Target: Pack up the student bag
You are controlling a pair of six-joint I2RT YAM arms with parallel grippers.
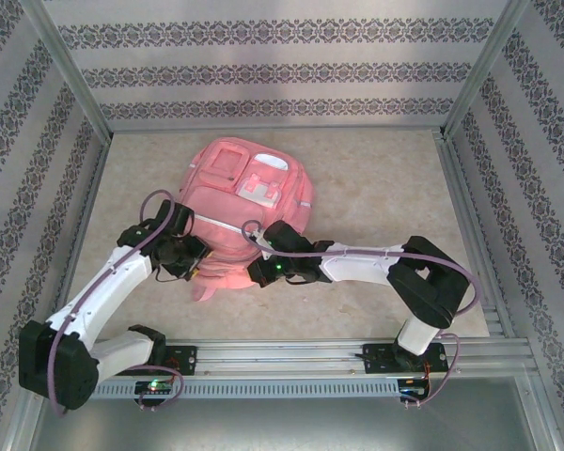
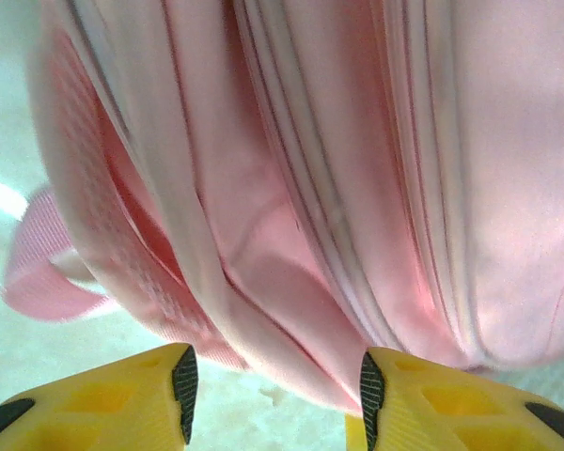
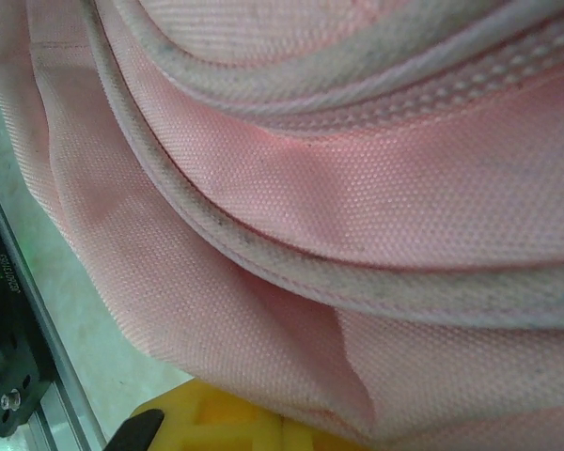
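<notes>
Pink fabric made up the one student bag [image 1: 249, 211], the largest thing on the pale speckled surface [image 1: 385, 188]. It lay flat, left of centre, front face up. Its long axis ran near to far and leaned slightly right at the far end. Two front pockets [image 1: 244, 174] sat at that far end, and one strap loop [image 1: 205, 289] trailed off the near end.

Two white arms reached in to the bag's near end, the left arm [image 1: 113, 282] at its left corner and the right arm [image 1: 367, 263] at its right.

The overhead view gave the bag's whole outline. The left wrist view showed instead its seams running away from the camera and the strap loop lying on the surface. There the left fingers [image 2: 180, 381] stood apart, released, with the bag's edge just beyond them and nothing between. The right wrist view showed the coarse weave and greyed piping close up, with fabric draped over the yellow right fingers [image 3: 226, 423]. These were clenched, but it could not be told whether they pinched cloth.
</notes>
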